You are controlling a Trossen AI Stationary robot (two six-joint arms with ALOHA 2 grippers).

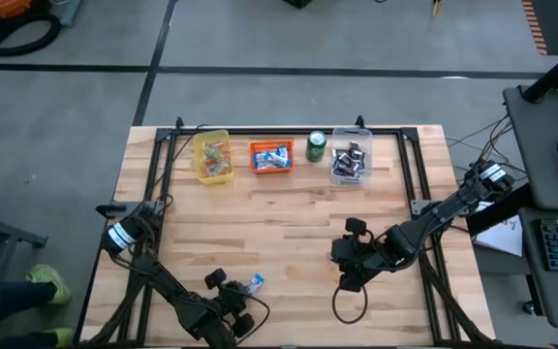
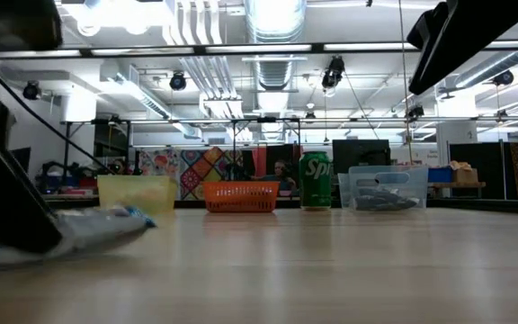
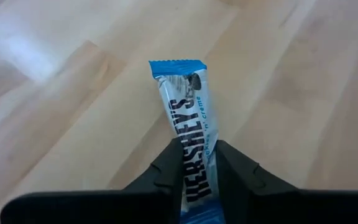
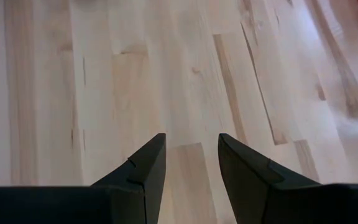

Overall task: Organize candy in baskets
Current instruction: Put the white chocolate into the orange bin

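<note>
A blue-and-white candy bar (image 3: 188, 112) lies on the wooden table near its front edge, left of the middle (image 1: 252, 283). My left gripper (image 3: 197, 177) is shut on it and shows as a dark shape at the left of the low view (image 2: 7, 207). My right gripper (image 4: 191, 168) hangs open over bare wood right of the middle (image 1: 349, 271), with nothing between its fingers. Along the far edge stand the yellow basket (image 1: 213, 157), the orange basket (image 1: 271, 155) and the clear basket (image 1: 350, 160), each with candy inside. My left gripper pinches the bar's two long edges (image 3: 199, 163) between its two fingers (image 3: 169, 169), at the end nearer the wrist. The fingers slant down from the table's near side and lie along the bar. The bar's far end (image 3: 178, 65) reaches out ahead, and the bar lies low on the table (image 2: 106, 225).
A green soda can (image 1: 317, 145) stands between the orange and clear baskets. Black frame rails (image 1: 163, 184) run along the table's left, right and far sides. Bare wood (image 1: 289, 223) lies between the grippers and the baskets.
</note>
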